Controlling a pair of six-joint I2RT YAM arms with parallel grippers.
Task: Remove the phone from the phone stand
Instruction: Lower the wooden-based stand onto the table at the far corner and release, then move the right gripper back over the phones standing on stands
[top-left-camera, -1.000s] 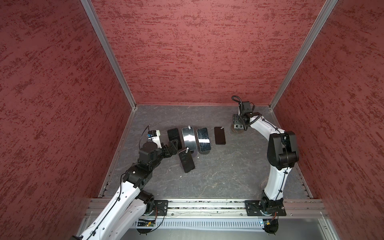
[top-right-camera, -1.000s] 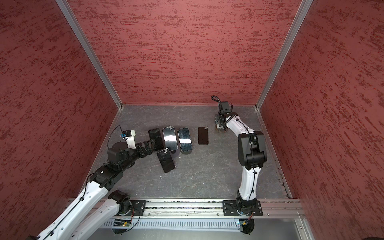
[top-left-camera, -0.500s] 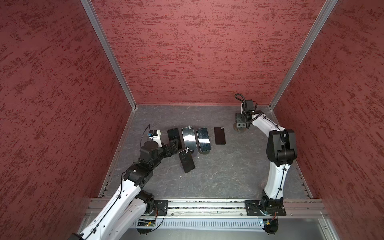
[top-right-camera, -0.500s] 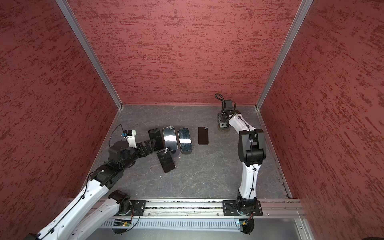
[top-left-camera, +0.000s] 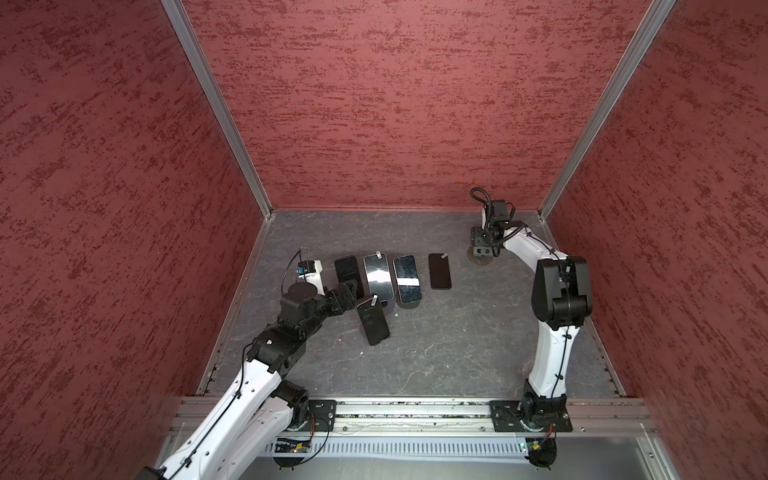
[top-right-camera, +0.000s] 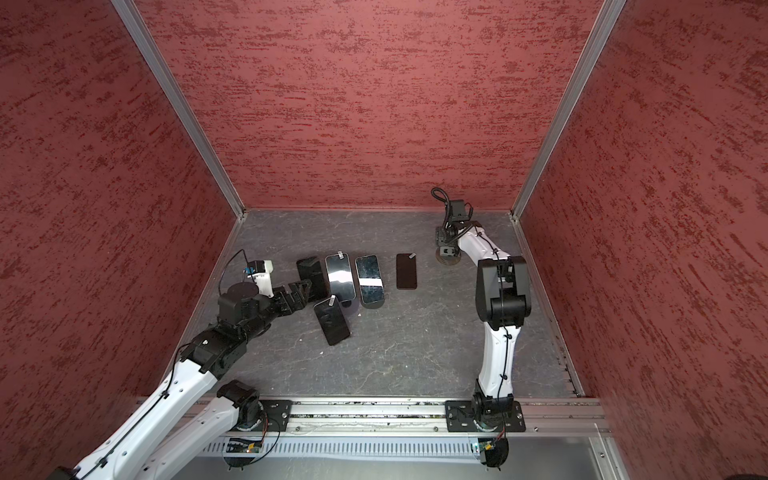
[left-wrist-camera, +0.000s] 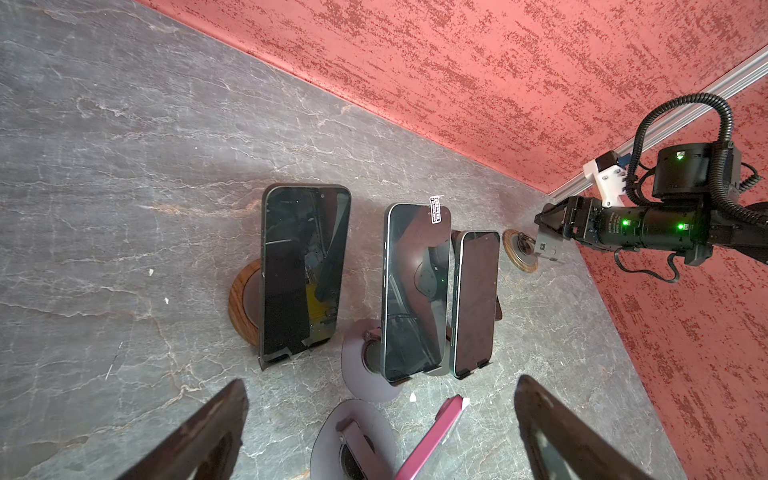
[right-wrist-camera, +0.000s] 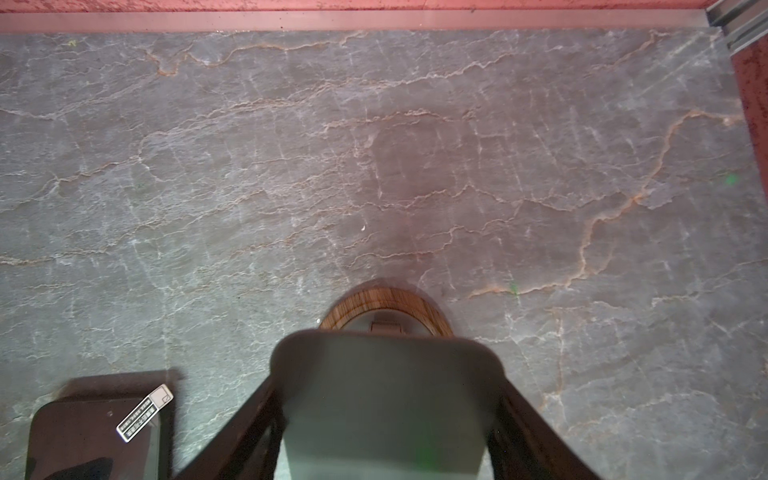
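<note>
- the left hand is hanging wide open and holding nothing.
- the pink phone is leaning on a round grey stand, just in front of the open fingers.
- i think the hand is staying still now.
- next, the hand is going to need to slide in around the phone's thin sides, squeeze softly, and lift it up off the stand.
- three more phones are standing in a row behind it. they are flat, smooth and shiny like glass, with round corners, so they are looking slippery.
- the right hand is far off near the back corner. it is partly closed on the grey plate of an empty stand with a wood ring.
- a dark phone is lying flat on the grey, stone-looking table beside it.
</note>
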